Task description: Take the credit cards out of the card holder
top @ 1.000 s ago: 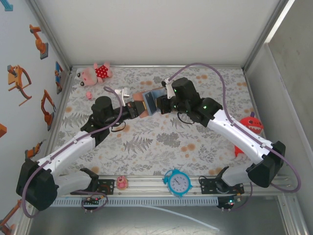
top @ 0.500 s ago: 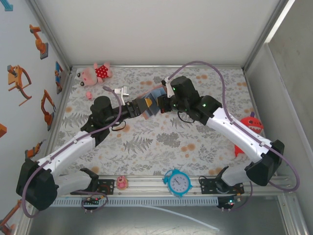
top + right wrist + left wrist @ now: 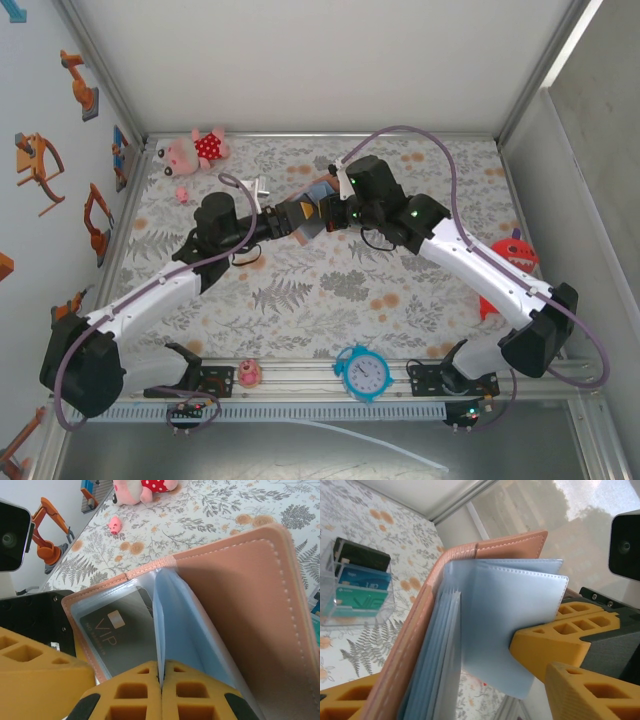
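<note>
The card holder (image 3: 485,605) hangs open in the air between both grippers, tan cover outside, blue-grey pockets fanned out. My right gripper (image 3: 161,672) is shut on one blue-grey pocket leaf (image 3: 172,620) near its lower edge. A dark card marked VIP (image 3: 112,632) sits in the clear pocket to its left. My left gripper (image 3: 465,690) is open, its jaws straddling the holder's cover and pocket stack; one fingertip (image 3: 345,700) lies by the tan cover and the other (image 3: 590,690) stands clear. From above, the left gripper (image 3: 290,218) and right gripper (image 3: 330,212) meet at the holder (image 3: 312,205).
A small clear box with teal-blue cards (image 3: 360,587) stands on the floral table behind the holder. A pink plush toy (image 3: 195,148) and a tiny pink pig (image 3: 182,193) lie at the back left. A red toy (image 3: 515,255) sits right, a blue clock (image 3: 362,372) at the front rail.
My left gripper went from shut to open and stayed in place at the card holder. The right gripper stayed shut on the pocket leaf and shifted slightly.
</note>
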Robot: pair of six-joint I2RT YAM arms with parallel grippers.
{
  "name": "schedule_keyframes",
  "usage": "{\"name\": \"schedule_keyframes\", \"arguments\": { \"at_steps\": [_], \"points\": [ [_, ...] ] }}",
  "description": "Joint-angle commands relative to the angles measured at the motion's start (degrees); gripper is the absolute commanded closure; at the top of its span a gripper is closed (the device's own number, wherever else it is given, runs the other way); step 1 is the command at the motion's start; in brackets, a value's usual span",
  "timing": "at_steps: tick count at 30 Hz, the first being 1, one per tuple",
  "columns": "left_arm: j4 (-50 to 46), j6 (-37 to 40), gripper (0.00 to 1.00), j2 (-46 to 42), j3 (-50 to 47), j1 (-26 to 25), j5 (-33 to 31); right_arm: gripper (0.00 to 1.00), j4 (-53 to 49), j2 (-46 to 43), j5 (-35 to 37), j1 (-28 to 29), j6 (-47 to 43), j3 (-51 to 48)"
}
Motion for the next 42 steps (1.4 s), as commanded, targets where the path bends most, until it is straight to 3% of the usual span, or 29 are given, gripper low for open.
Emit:
{"name": "schedule_keyframes", "arguments": {
  "at_steps": [1,11,14,18,22,26,32,42],
  "points": [
    [-3.4,5.0,0.44,-0.4,2.6,-0.4,-1.5,1.00,1.4,-0.5,-1.0,-0.1,1.1,1.6],
    [-17.1,14.4,0.92,-3.9,5.0,-0.3,-3.5,1.00,-3.4,-2.4,5.9,-0.1,-0.7,0.6],
    [-23.3,17.5,1.00,-6.1,5.7,-0.1,-3.2,0.88,-6.3,-3.8,11.0,-0.1,-1.2,0.0],
    [-30.8,20.5,1.00,-8.7,6.1,0.0,-0.7,0.78,-10.0,-5.4,18.0,-0.2,-1.5,-1.0],
    [-36.2,20.8,1.00,-9.9,5.5,0.0,2.4,0.61,-12.3,-7.0,24.2,-0.2,-0.9,-3.5],
    [-40.3,19.8,1.00,-8.9,4.4,0.0,1.9,0.48,-12.2,-9.2,27.8,-0.2,0.4,-6.6],
    [-40.7,17.8,1.00,-3.4,3.4,-0.6,1.9,0.48,-10.9,-11.9,27.2,-0.2,1.0,-9.9],
    [-38.0,14.9,1.00,10.0,8.1,-4.3,3.9,0.49,-6.1,-14.6,18.6,-0.5,3.8,-17.3]
  ]
}}
